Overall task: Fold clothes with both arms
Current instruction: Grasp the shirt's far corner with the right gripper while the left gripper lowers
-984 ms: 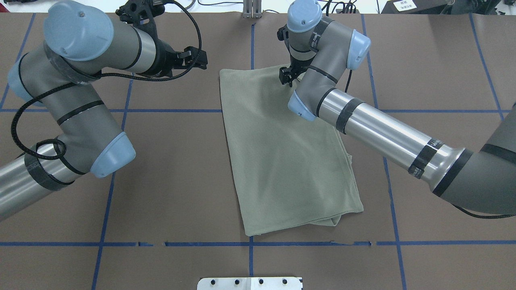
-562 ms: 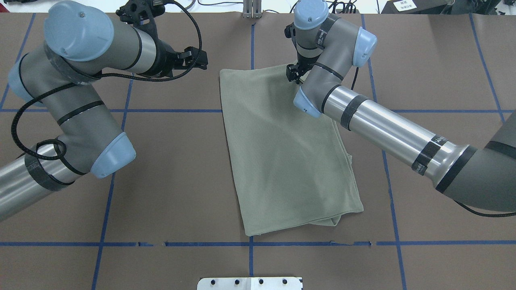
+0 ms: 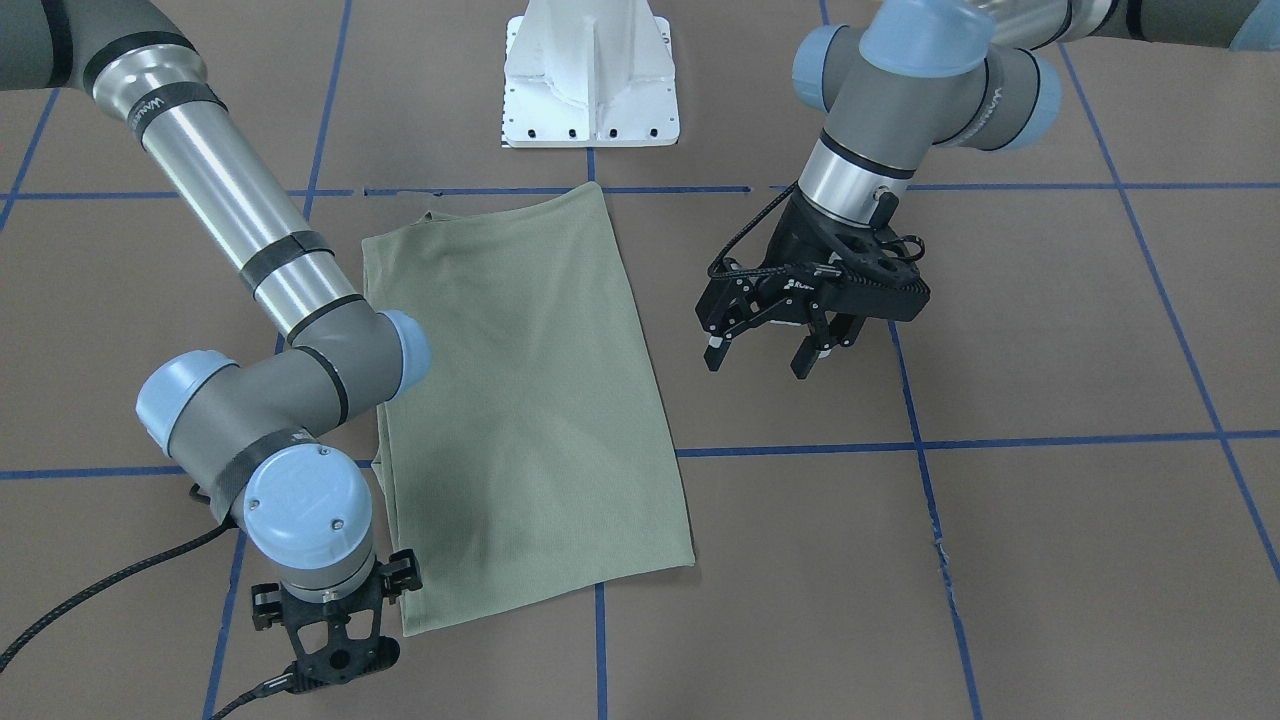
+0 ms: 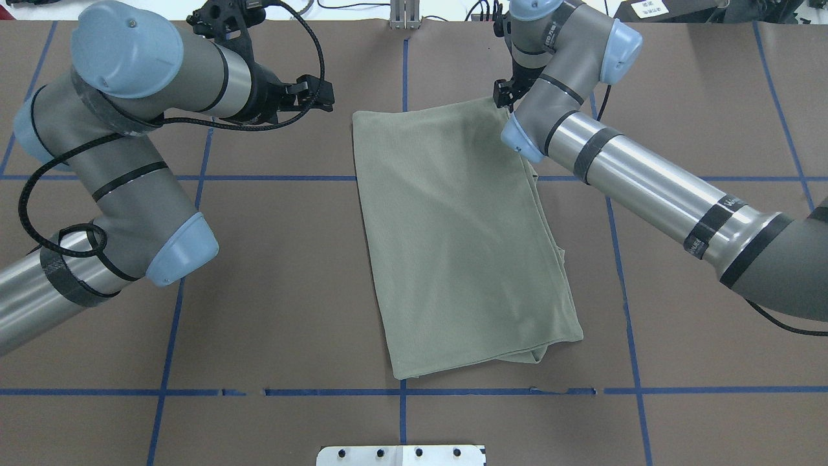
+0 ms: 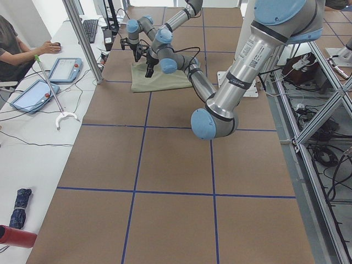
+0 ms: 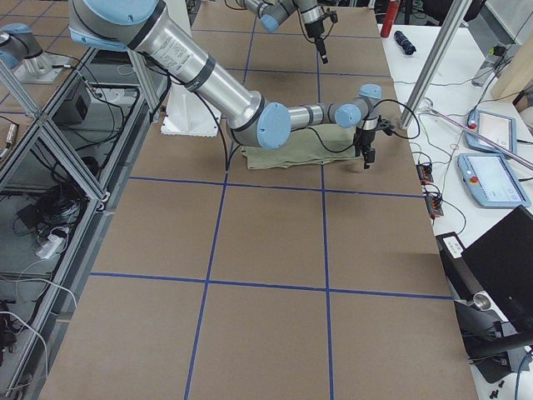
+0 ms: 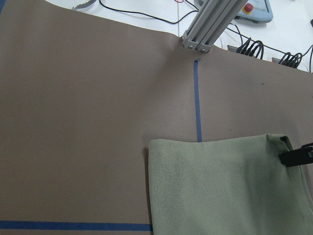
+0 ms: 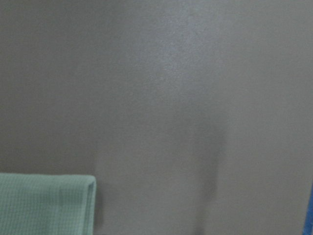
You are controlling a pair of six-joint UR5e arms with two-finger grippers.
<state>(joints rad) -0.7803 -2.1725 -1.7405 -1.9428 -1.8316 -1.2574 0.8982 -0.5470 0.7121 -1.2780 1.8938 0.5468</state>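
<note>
Jaws on the left arm [image 3: 905, 95] stand wide apart and hold nothing. They hang over bare bench [image 4: 291, 291] near the far left corner of the shirt [image 4: 453, 246]. The right arm's [image 4: 647, 188] jaws are wide apart too. They point down at the shirt's far corner on the robot's right. In the left wrist view one black fingertip [image 7: 297, 156] shows right against that corner. The right wrist view is blurred and shows only brown bench, with the corner's folded edge lying flat at its lower left. The shirt lies flat in the middle of the bench, folded into a long rectangle and slightly skewed to the blue tape lines [image 4: 278, 178]. Layered edges peep out along its right side and near corner. A white base plate [image 3: 590, 90] sits close to its near end, apart from it.
</note>
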